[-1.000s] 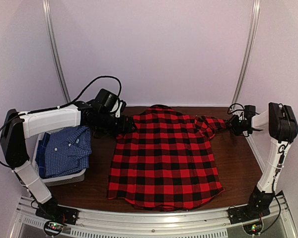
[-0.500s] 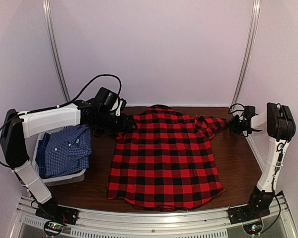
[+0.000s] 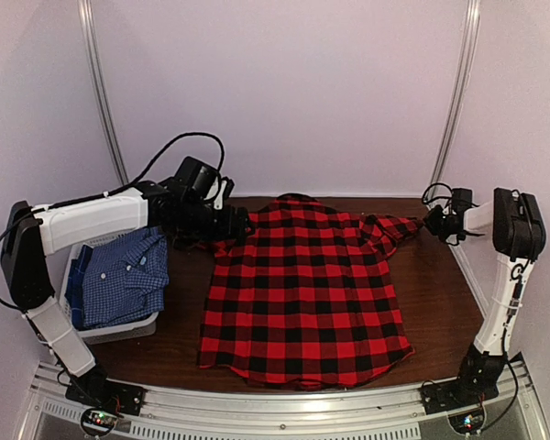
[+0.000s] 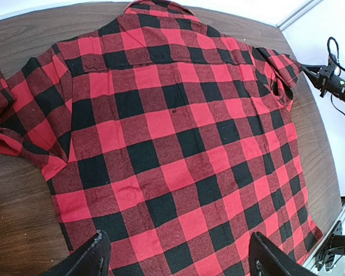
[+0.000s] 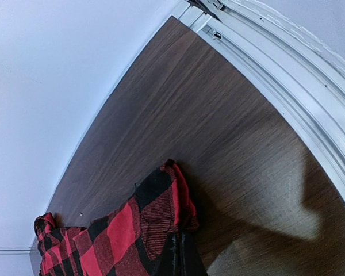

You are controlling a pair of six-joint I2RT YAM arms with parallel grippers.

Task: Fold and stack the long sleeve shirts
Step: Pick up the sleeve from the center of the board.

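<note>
On the counter [image 3: 440,302], the sleeve [image 3: 396,226] of the red shirt [image 3: 302,293] is being pinched tight by the right claw [image 3: 429,223], for folding inward next; the left claw [image 4: 178,259] is being held wide, empty.

The plaid shirt [image 3: 302,293] is red and black, the checked shirt [image 3: 119,280] blue-and-white, the table [image 3: 440,302] dark brown.

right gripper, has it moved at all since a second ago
Yes, slightly. In the top view the right gripper has shifted up the picture, toward the back edge of the table, and has shut on the sleeve of the red plaid shirt.
</note>
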